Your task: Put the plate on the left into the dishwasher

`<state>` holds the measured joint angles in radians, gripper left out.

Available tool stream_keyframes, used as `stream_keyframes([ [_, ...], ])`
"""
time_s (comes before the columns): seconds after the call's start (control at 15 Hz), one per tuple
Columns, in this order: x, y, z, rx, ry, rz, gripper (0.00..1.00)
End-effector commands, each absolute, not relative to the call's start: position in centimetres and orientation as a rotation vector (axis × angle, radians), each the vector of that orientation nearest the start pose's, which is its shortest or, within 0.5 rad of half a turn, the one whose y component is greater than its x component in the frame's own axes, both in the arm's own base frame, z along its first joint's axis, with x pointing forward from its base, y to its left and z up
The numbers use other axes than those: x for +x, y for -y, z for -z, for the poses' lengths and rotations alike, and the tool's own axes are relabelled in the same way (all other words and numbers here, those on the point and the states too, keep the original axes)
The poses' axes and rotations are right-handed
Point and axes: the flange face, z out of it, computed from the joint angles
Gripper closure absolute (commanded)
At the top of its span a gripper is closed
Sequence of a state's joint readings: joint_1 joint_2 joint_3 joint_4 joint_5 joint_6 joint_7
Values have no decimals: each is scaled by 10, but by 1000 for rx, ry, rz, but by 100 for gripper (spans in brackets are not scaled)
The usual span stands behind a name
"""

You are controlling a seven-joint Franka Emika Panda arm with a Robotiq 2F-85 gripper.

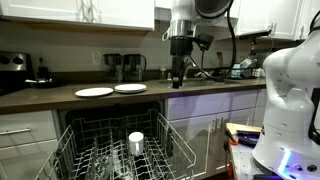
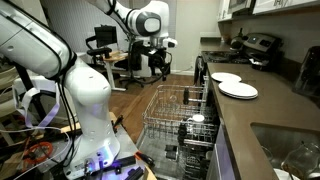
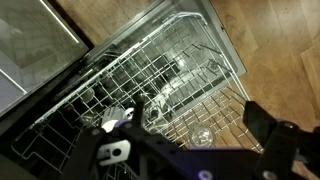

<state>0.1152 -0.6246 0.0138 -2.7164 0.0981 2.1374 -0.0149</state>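
Note:
A white plate and a small stack of white plates lie side by side on the dark counter. The left plate [image 1: 94, 92] is the farther one in an exterior view [image 2: 226, 77]. The dishwasher [image 1: 120, 150] stands open below them with its grey wire rack [image 2: 180, 112] pulled out, and a white cup [image 1: 136, 142] stands in the rack. My gripper [image 1: 178, 74] hangs in the air to the right of all the plates, above the rack's side [image 2: 158, 66]. In the wrist view its jaws [image 3: 198, 115] are open and empty, and they look down on the rack [image 3: 150, 70].
The small stack of white plates [image 1: 130, 88] lies right of the left plate. Dark appliances [image 1: 125, 66] stand at the counter's back. A sink [image 2: 290, 150] is set in the counter. The arm's white base [image 1: 290, 95] stands beside the open dishwasher. A clear glass [image 3: 200, 135] sits in the rack.

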Motion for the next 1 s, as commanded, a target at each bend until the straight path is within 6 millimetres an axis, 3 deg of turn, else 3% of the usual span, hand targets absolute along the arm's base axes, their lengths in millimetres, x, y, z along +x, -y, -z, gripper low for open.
stream_keyframes([
  [0.0,351,-42,-417,-3071,149,50,0],
  [0.27,378,-15,-426,-3152,243,34,0],
  [0.47,408,0,-438,-3235,395,48,0],
  [0.93,491,-9,-450,-3394,709,94,0],
])
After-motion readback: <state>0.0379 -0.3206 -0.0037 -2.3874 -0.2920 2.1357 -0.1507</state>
